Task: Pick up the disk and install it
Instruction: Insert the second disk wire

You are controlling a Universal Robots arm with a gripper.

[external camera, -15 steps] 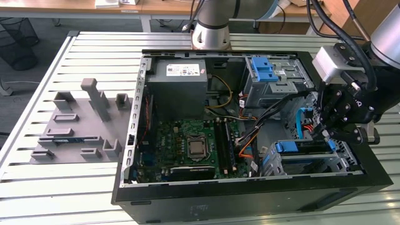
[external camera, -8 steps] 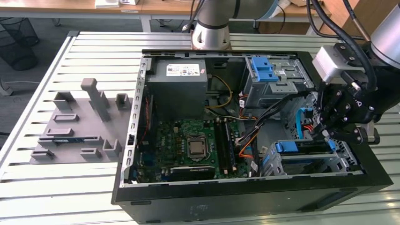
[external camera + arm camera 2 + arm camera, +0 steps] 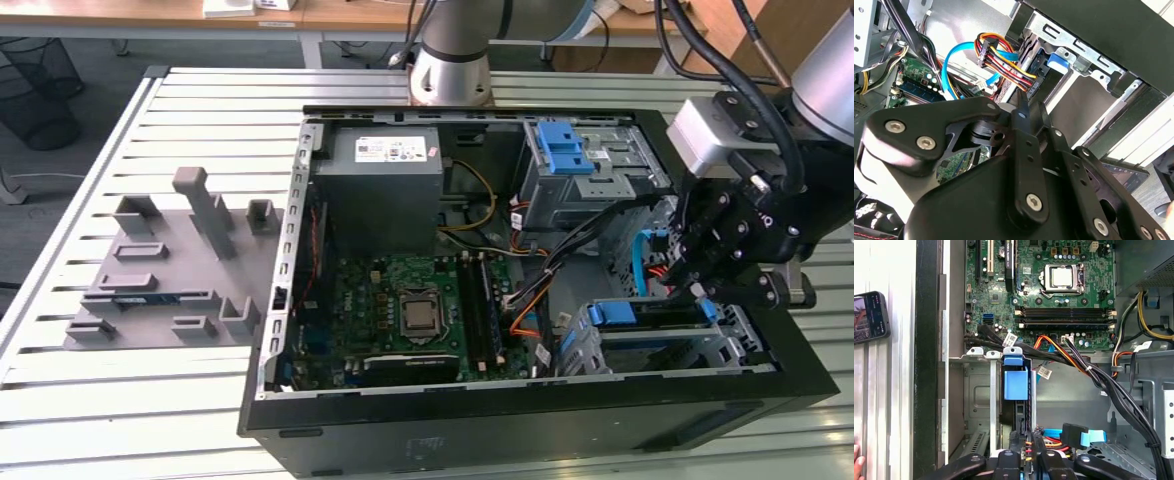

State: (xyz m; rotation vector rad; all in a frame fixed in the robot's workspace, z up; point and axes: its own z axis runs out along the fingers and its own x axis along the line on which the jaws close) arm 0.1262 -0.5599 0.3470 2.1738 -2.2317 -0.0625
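Disk [image 3: 641,313]: flat silver-metal hard drive with a blue plastic rail frame. It sits edge-on in a slot of the grey sheet-metal drive cage [image 3: 727,345], in the corner of the case at the exterior view's lower right. In the first wrist view its blue frame tab [image 3: 1015,381] stands up between the cage's thin metal dividers. In the second wrist view a corner of the blue frame [image 3: 1056,61] shows in the cage mouth.

My black gripper [image 3: 694,285] hangs just above that cage, near the disk, with nothing visibly in its grasp. I cannot tell whether it is open or closed. In the first wrist view a bundle of red, orange and black wires [image 3: 1074,357] runs past it, and a flat blue data cable [image 3: 951,60] loops close by in the second wrist view.

Further out, all lying in the open black tower case [image 3: 534,425]:
- green motherboard [image 3: 400,310]
- grey power-supply box with a white sticker [image 3: 380,185]

The case rests on a slatted aluminium table [image 3: 134,400], with a grey moulded fixture tray [image 3: 174,270] beside it on the exterior view's left.

A dark phone [image 3: 869,315] lies on the table slats in the first wrist view, and a person's fingertip [image 3: 858,462] shows at the frame edge.
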